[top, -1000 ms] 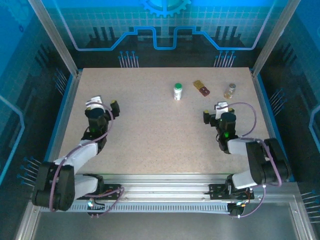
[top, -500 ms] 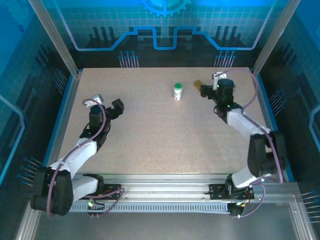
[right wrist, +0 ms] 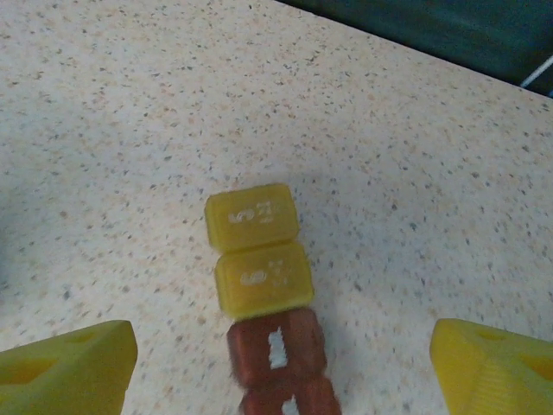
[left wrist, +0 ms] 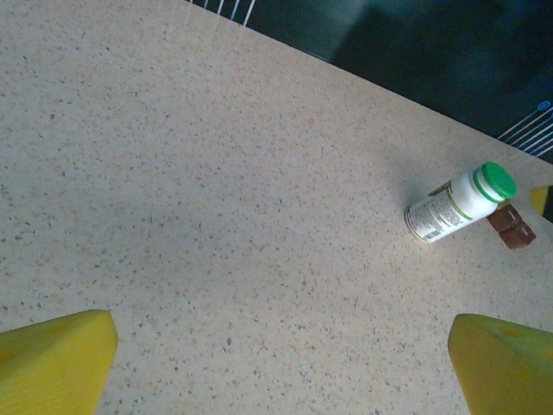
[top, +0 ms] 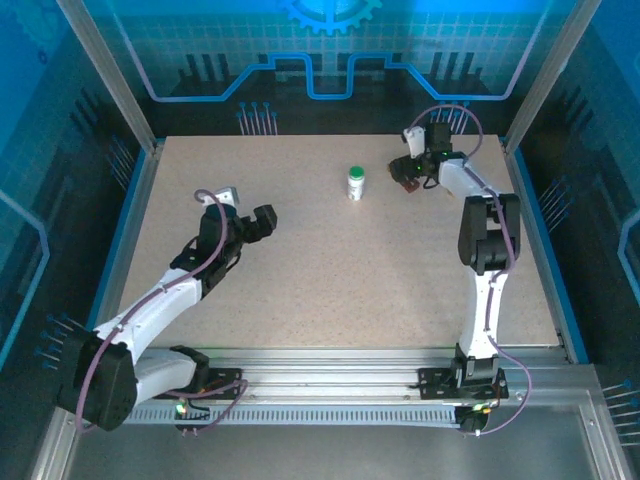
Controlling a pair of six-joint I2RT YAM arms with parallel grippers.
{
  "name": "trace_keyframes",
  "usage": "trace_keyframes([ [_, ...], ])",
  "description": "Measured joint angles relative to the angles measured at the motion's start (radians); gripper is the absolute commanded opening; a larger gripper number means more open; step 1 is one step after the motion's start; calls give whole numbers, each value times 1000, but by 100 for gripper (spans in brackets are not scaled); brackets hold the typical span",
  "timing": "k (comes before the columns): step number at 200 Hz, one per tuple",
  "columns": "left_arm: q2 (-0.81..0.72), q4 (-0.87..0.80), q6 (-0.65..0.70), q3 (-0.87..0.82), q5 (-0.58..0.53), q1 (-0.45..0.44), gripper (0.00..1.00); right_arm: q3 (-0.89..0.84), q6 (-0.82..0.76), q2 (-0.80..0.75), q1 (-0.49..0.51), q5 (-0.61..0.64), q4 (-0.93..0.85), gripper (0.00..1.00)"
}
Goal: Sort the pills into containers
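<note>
Right fingers (right wrist: 69, 363) spread over pills (right wrist: 263, 281), white bottle (top: 356, 183) capped, upright

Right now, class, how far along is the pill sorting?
Nothing looks done: the pills lie on the table, the bottle capped. In hand: the right gripper hangs open over the pills. Still to do: picking, uncapping, dropping in; the left gripper is open, empty.

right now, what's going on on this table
Two robot arms are sorting pills into bottles, and it is early. The right hand is stretched to the far side of the table, open, its fingers either side of the pill strip, nothing gripped yet. The left hand hangs open over bare tabletop, facing the white bottle, which stands capped.
</note>
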Motion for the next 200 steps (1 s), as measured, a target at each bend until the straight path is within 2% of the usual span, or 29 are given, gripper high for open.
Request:
trace_keyframes([
  [56,0,-19,-3,-4,31,-14,99,488,-53,298,-3,-44,-335,82],
  [84,0,-19,-5,-14,35,-21,99,698,-60,423,-3,-54,-483,76],
  [118,9,-19,-6,-25,43,-21,99,713,-56,446,2,-60,-564,63],
  [151,22,-20,-6,-25,55,-21,99,686,-57,441,19,-3,-555,48],
  [166,23,-20,-6,-24,58,-22,99,655,-47,425,29,25,-536,37],
  [180,23,-21,-8,-25,58,-22,99,606,-25,394,38,59,-514,23],
  [200,23,-25,-22,-24,59,-22,99,480,39,314,45,110,-476,26],
])
